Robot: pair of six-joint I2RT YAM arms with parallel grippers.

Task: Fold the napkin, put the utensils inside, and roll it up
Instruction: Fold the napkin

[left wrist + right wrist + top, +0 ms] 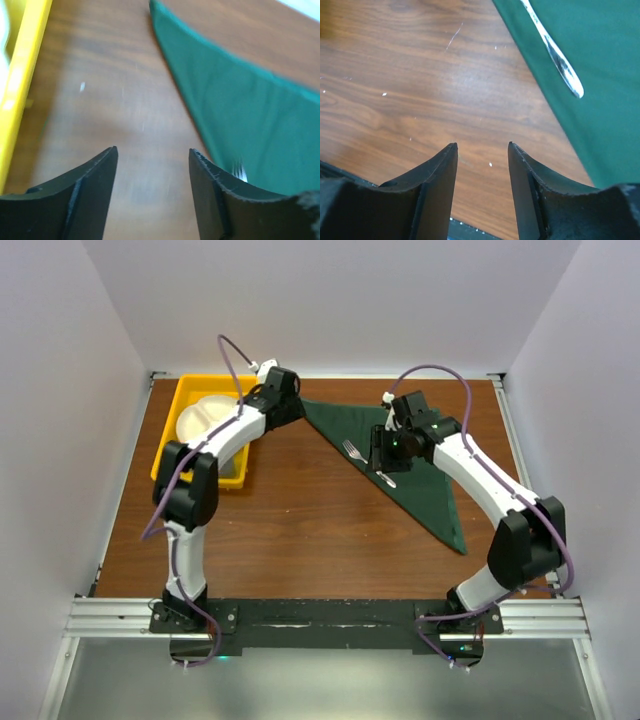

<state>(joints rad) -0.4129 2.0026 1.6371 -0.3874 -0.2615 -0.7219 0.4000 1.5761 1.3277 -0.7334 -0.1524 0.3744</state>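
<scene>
Top external view first: the dark green napkin is lying flat on the right half of the wooden table, already folded into a long triangle. The fork sits on it near its left edge. The left gripper hangs by the napkin's far left corner, just beside the yellow tray holding the white divided plate. The right gripper is right over the cutlery. Left wrist view: fingers spread with nothing between them, bare wood underneath, and the cloth edge running off to the right, with a blurry glint that might be fork tines. Right wrist view: fingers also apart and empty over the wood, with the napkin at upper right and a shiny utensil handle resting on it. My guess on handling: the cloth is soft and floppy, so pinch it at a corner or folded edge and roll slowly. The thin, slick metal will probably slide around inside, so I'd keep the roll snug.
</scene>
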